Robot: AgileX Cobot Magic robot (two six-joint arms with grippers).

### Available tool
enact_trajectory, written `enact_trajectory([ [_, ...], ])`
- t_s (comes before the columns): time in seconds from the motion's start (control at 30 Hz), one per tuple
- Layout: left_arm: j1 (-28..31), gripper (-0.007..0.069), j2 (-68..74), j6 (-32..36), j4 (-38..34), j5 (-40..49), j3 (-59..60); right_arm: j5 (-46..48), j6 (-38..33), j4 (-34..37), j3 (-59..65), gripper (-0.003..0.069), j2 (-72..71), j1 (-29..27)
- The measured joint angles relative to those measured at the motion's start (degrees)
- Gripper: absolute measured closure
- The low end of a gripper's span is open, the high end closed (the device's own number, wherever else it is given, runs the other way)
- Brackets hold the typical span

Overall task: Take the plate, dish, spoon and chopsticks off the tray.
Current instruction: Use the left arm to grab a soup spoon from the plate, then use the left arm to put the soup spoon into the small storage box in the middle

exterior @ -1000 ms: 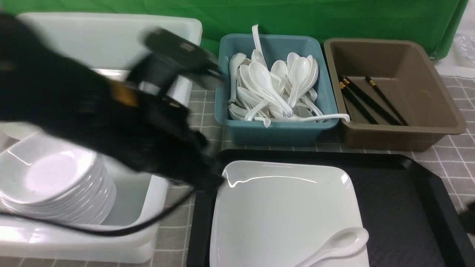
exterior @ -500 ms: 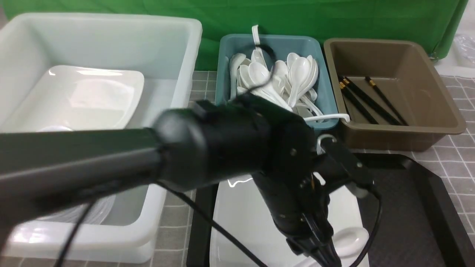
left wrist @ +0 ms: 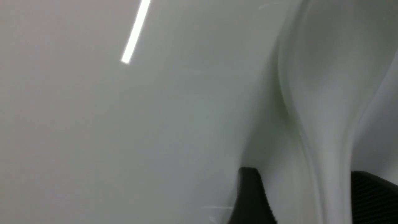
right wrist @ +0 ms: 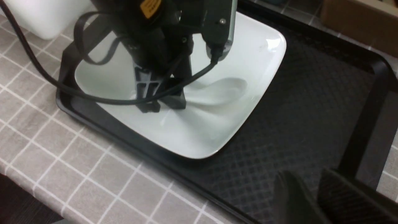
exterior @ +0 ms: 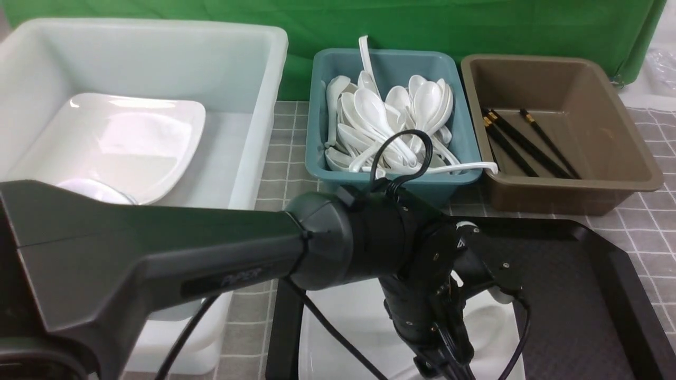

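The white plate [right wrist: 199, 130] lies at the left end of the black tray [right wrist: 295, 124]. On it lies the white spoon [right wrist: 217, 90]. My left gripper [left wrist: 306, 199] is low over the plate, open, one finger on each side of the spoon handle [left wrist: 329, 149]; a gap shows beside the handle. In the front view the left arm [exterior: 369, 243] hides most of the plate [exterior: 343, 322]. My right gripper [right wrist: 320, 199] hovers over the tray's corner, jaws slightly open, empty. Chopsticks [exterior: 523, 142] lie in the brown tub. A dish edge [exterior: 95, 190] peeks from the white tub.
The white tub [exterior: 253, 105] at the back left holds a large square white plate [exterior: 132, 137]. A blue tub [exterior: 391, 179] is piled with white spoons. The brown tub [exterior: 575, 190] stands at the back right. A grey checked cloth [right wrist: 62, 155] covers the table.
My left arm has swung from the white tub across to the tray and come down over the spoon. Its jaws have opened around the spoon handle. The right gripper has opened a little.
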Motion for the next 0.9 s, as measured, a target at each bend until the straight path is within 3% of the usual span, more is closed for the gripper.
enact_trajectory([
  [0.23,0.0,0.0548,0.3,0.1,1.8,-0.3,-0.3,0.0,0.0,0.0,0.0,0.0475,0.0,0.0],
  [0.57,0.1,0.0550,-3.5,-1.7,5.6,7.9,-7.6,0.0,0.0,0.0,0.0,0.0461,0.0,0.0],
  [0.7,4.4,0.0571,-7.0,-3.6,12.4,0.6,-16.1,-0.6,0.2,0.0,0.0,0.0458,0.0,0.0],
  [0.9,13.6,0.0524,-2.0,-3.4,13.2,-10.6,-23.7,-0.9,1.6,0.8,0.0,0.0452,0.0,0.0],
])
